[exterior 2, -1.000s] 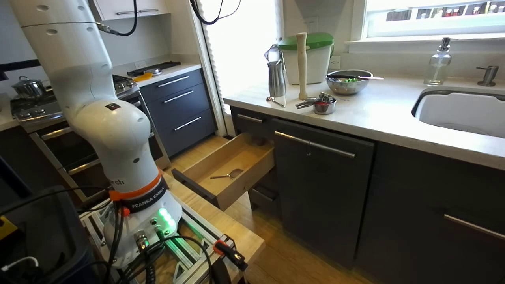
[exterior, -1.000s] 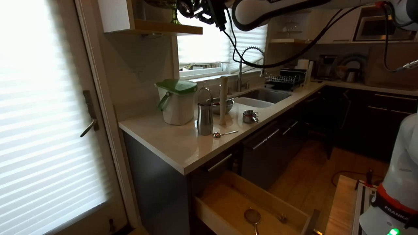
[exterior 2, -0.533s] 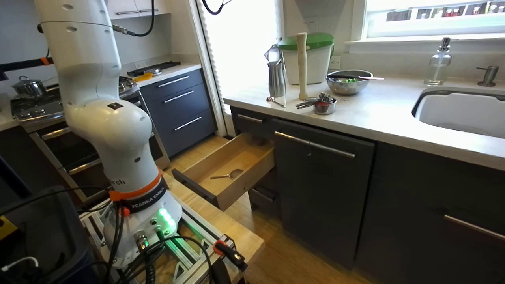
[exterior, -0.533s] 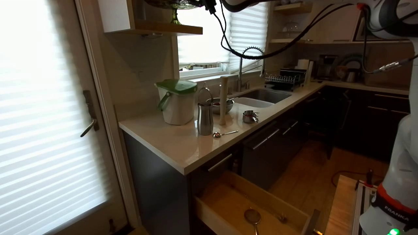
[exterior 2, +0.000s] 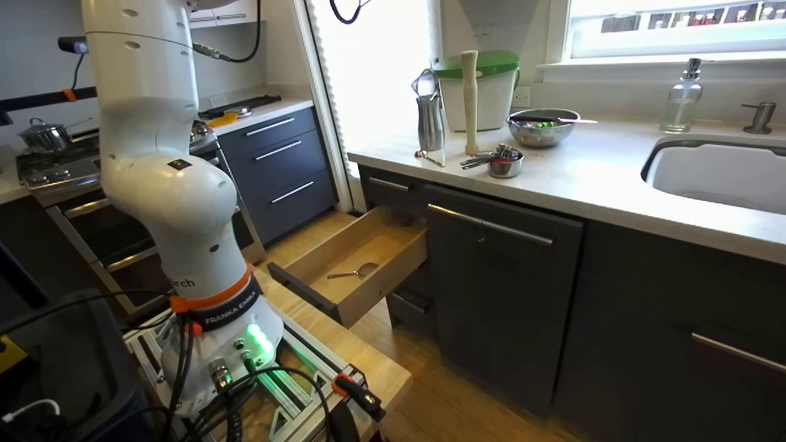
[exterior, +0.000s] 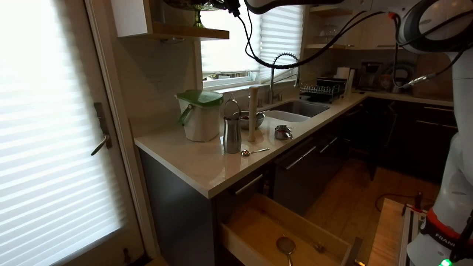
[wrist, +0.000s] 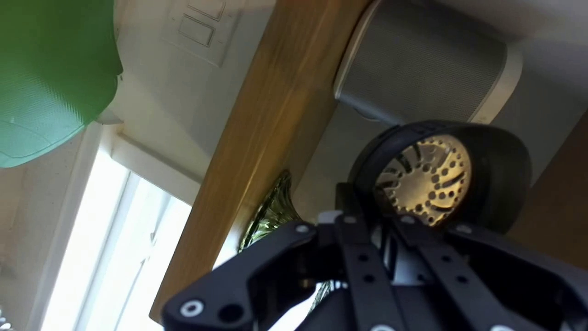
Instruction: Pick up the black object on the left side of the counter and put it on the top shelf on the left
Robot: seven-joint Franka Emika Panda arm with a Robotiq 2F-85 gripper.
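Bright window (exterior: 231, 48) and shelf (wrist: 257, 138) form the background, with the counter (exterior: 177, 149) below; in the wrist view the shelf's front edge is laid from one o'clock to seven. Well apart from the counter, the black object (wrist: 484, 177) is held by the gripper (wrist: 370, 207): its rim, at about eight o'clock, appears pinched between the two fingers (wrist: 347, 197), which look closed on it. No long axis is offered by so round a thing; its hollow face is turned toward the wrist camera. From the gripper it is found at two o'clock. From it, in turn, the shelf's edge is seen between nine and ten, the speaker (wrist: 422, 64) just short of twelve, the green stand (wrist: 272, 209) between eight and nine. A brown patch (wrist: 562, 202) at four may be a second board; which of the two is meant as the top one cannot be told. For release, it is judged, the black object should first be brought fully inside the edge, with speaker and stand left unbumped
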